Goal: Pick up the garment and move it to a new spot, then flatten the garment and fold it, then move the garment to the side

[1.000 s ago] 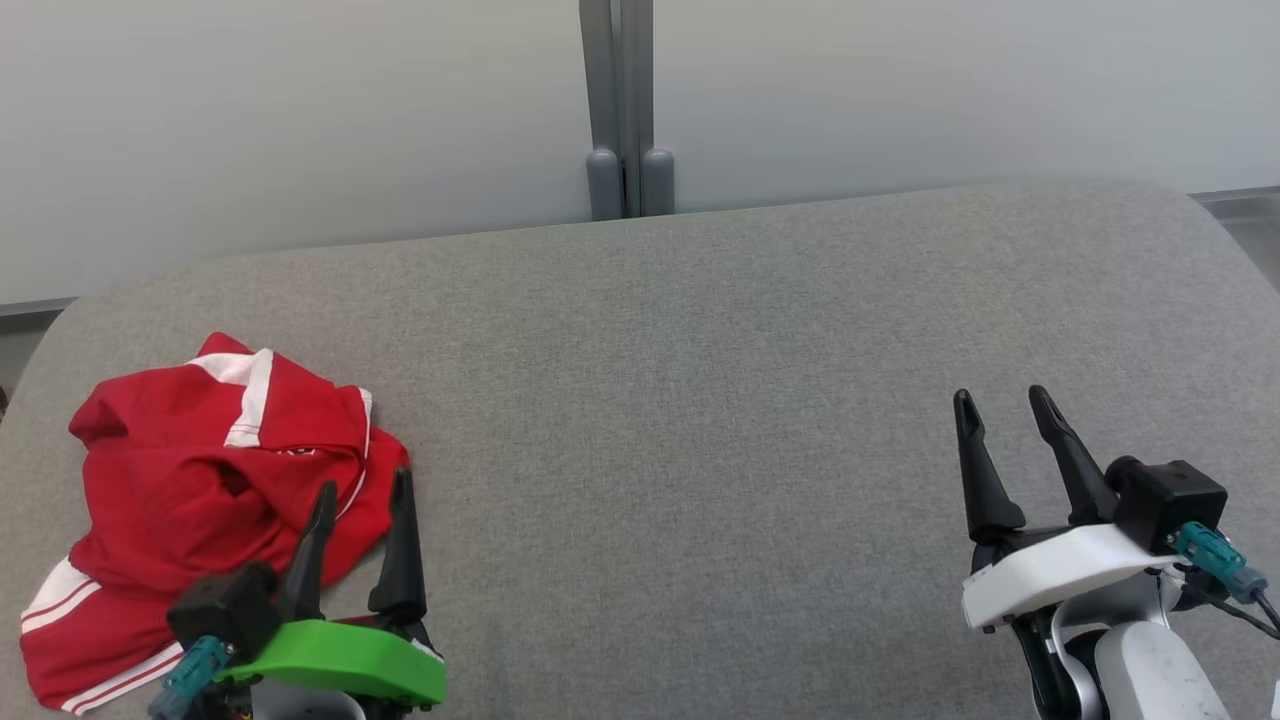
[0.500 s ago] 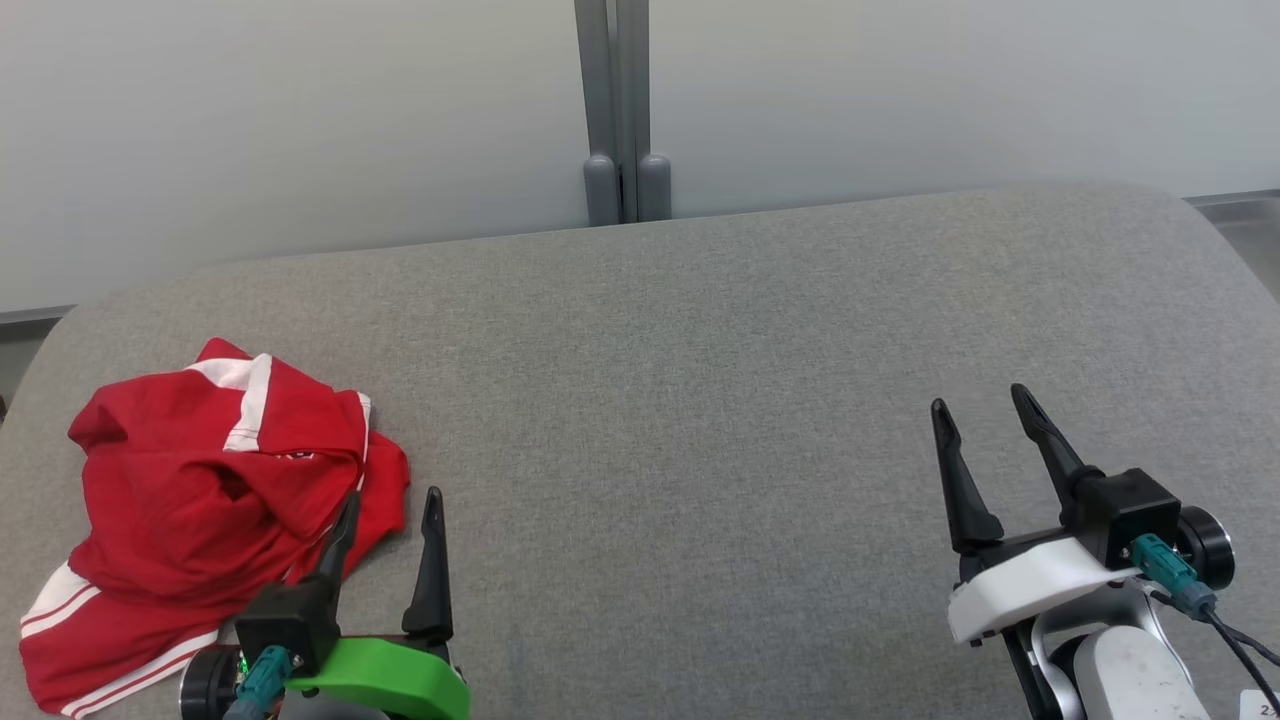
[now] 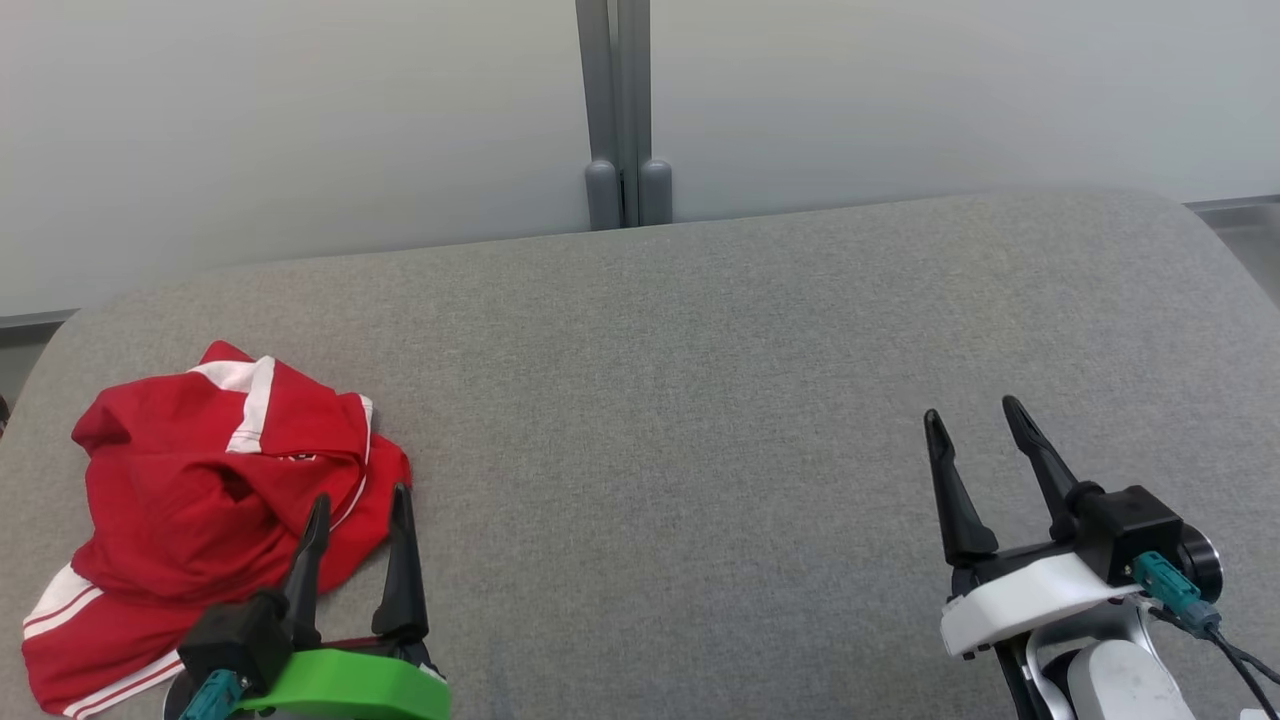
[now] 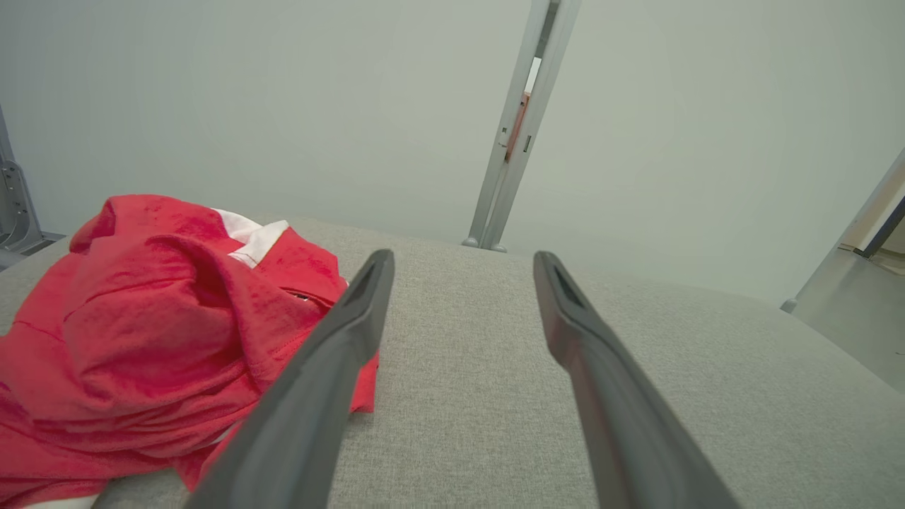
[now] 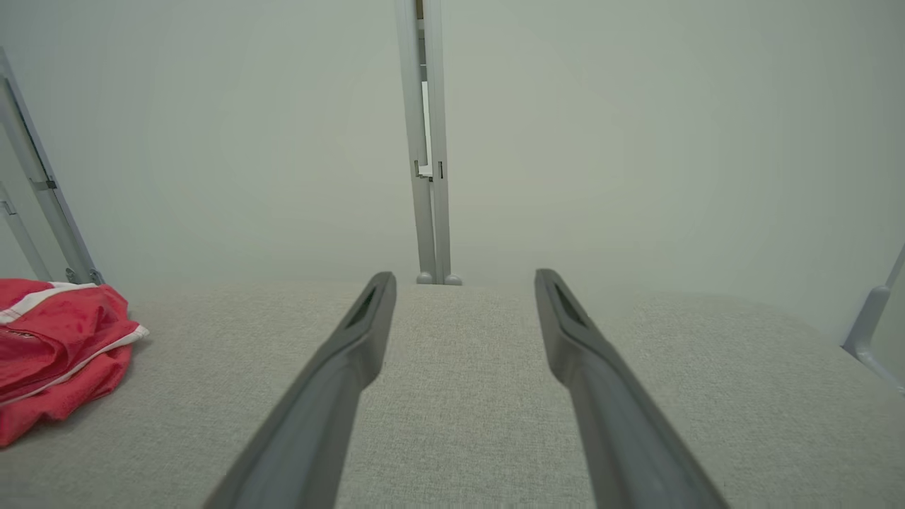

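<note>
A red garment (image 3: 200, 500) with white stripe trim lies crumpled in a loose heap at the near left end of a grey padded surface (image 3: 680, 380), close to its rounded left edge. The heap is longer than it is wide. Its long axis runs from a white-striped edge at the near left corner away to a white band on the far side, leaning slightly right. It is too bunched to tell which end is the top (no neckline or waistband can be made out).

The left gripper (image 3: 360, 497), on a green mount, is at the heap's near right edge, its two dark fingers spread wide and holding nothing. In the left wrist view, red cloth lies behind one finger and bare grey behind the other. The right gripper (image 3: 972, 410), on a white mount, is well apart at the near right, equally wide and empty.

The task appears to be at its first step — picking the garment up. The next move likely calls for the left gripper to dip, close on a fold, and lift.
</note>
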Motion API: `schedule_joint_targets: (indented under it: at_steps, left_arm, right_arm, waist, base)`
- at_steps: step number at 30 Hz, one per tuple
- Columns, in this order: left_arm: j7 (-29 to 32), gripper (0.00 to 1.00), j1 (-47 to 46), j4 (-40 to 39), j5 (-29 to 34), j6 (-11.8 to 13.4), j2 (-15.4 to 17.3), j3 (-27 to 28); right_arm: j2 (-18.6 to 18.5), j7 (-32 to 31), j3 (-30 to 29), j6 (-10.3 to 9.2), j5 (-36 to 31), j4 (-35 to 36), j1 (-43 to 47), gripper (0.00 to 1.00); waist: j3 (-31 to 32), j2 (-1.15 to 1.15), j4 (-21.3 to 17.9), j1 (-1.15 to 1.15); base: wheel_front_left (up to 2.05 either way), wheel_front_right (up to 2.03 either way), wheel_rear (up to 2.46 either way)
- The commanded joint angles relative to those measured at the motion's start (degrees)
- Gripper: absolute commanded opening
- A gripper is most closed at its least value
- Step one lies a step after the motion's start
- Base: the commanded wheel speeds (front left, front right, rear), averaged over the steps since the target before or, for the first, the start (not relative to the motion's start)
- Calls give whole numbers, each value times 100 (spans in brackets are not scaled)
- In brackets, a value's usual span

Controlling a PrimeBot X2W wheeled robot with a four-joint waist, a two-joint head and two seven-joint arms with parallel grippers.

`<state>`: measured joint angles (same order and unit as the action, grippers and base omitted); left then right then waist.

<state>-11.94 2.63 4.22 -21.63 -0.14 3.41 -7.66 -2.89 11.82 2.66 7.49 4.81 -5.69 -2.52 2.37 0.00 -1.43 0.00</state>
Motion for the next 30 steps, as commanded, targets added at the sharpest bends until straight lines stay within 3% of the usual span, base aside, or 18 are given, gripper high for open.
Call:
schedule_joint_targets:
  at_steps: [1,7,30]
  left_arm:
    - [-56,100,79,24,14,-81,-23,62]
    - [-121,100,127,336,99,-329,-51,80]
    - [-331,100,138,390,565,-240,-45,-22]
  right_arm:
    - [-8,67,-21,0,98,-41,78,100]
    - [0,134,-6,0,474,-273,110,100]
    - [-6,343,109,0,-111,-539,76,100]
  waist:
    - [8,0,-1,0]
    - [35,0,-23,0]
    - [97,0,-12,0]
  base:
    - [0,0,0]
    - [0,0,0]
    - [0,0,0]
